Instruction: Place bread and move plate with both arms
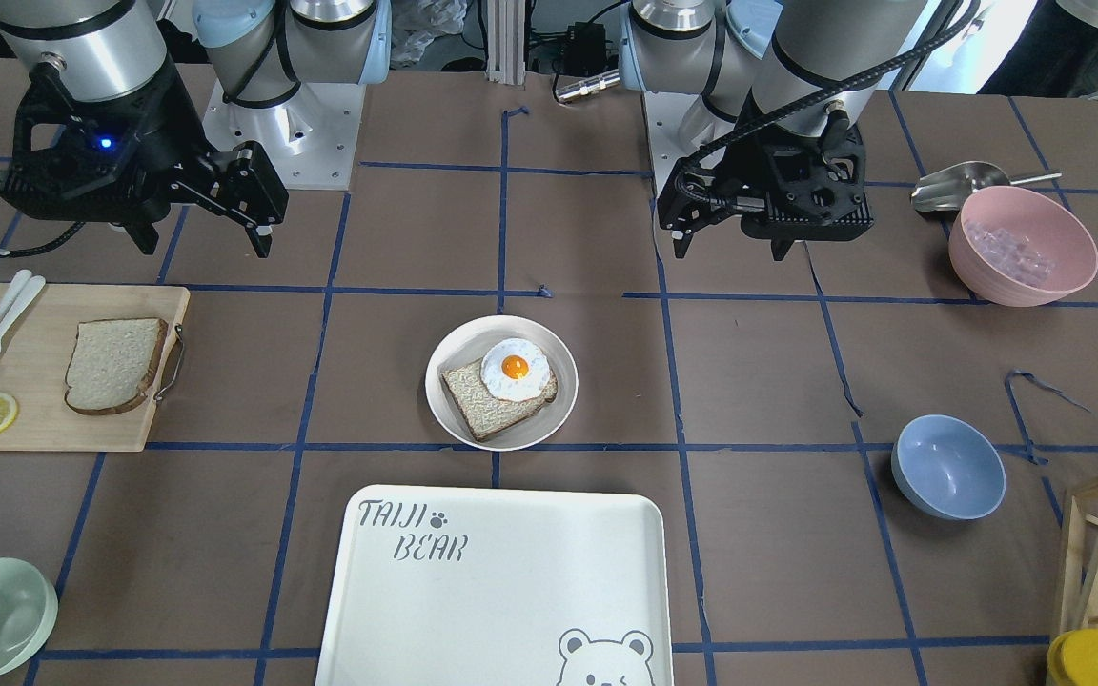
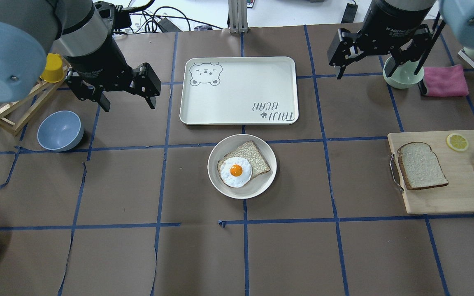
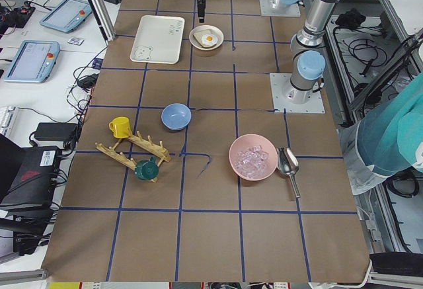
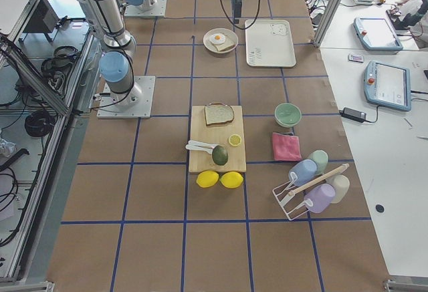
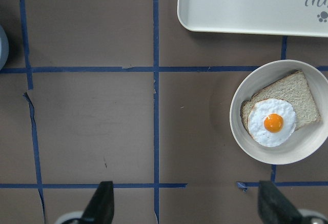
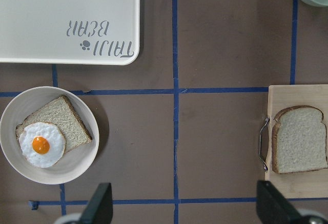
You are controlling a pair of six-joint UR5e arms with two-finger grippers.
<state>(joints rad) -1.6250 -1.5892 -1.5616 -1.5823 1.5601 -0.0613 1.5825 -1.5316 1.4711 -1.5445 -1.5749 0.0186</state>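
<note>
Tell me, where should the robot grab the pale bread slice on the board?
Probably from straight above with the right gripper, pinching two opposite crust edges: the bread lies flat on the cutting board, leaving nothing to get under.

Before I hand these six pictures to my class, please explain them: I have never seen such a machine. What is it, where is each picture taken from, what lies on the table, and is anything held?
It is a robot at a table; its left arm and right arm each end in a two-finger gripper. Two pictures look down from behind and in front, two from the table's ends, two from cameras on the wrists. The left gripper and right gripper hang open, holding nothing. A pale bread slice lies on a wooden board; a white plate bears brown bread with a fried egg, near a tray.
</note>
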